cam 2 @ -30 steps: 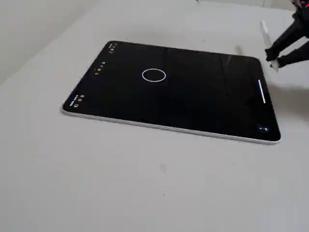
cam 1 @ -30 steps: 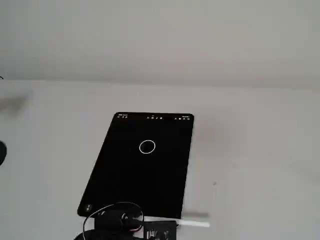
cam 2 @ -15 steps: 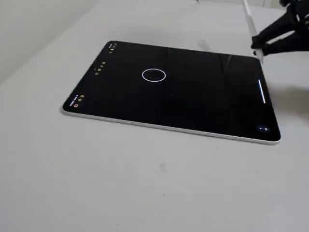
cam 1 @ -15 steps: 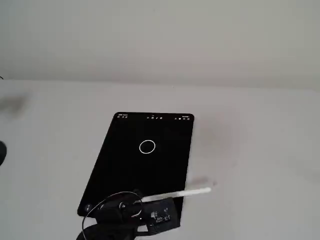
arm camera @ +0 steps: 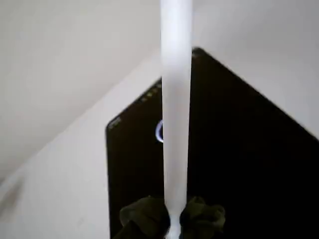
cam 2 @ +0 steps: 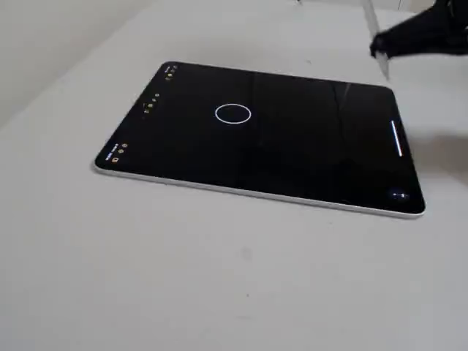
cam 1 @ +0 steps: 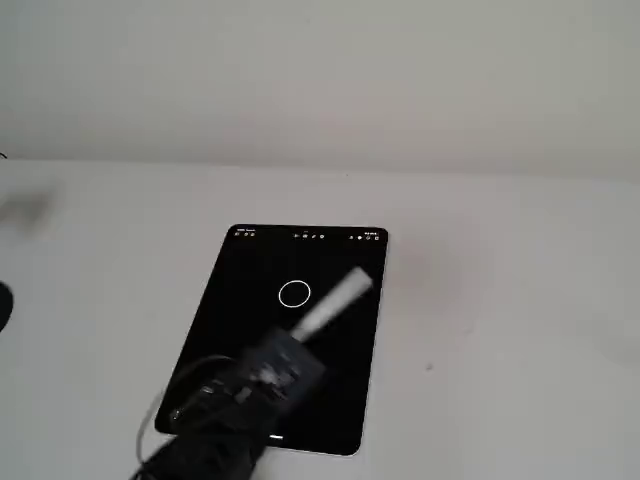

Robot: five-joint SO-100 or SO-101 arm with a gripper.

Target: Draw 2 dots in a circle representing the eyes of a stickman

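Observation:
A black tablet (cam 1: 240,310) lies flat on the white table. A thin white circle (cam 1: 294,293) is drawn on its screen; it also shows in a fixed view (cam 2: 233,113) and, half hidden behind the stylus, in the wrist view (arm camera: 158,132). No dots show inside the circle. My gripper (cam 1: 290,345) is shut on a white stylus (cam 1: 335,303), seen up close in the wrist view (arm camera: 177,114). The stylus hangs over the screen, its tip to the right of the circle in a fixed view. I cannot tell whether the tip touches the screen.
The tablet (cam 2: 292,153) has small white icons (cam 2: 150,102) along one short edge. Bare white table (cam 1: 500,300) surrounds it, with a white wall (cam 1: 320,70) behind. The black arm (cam 2: 428,33) reaches in at the upper right of a fixed view.

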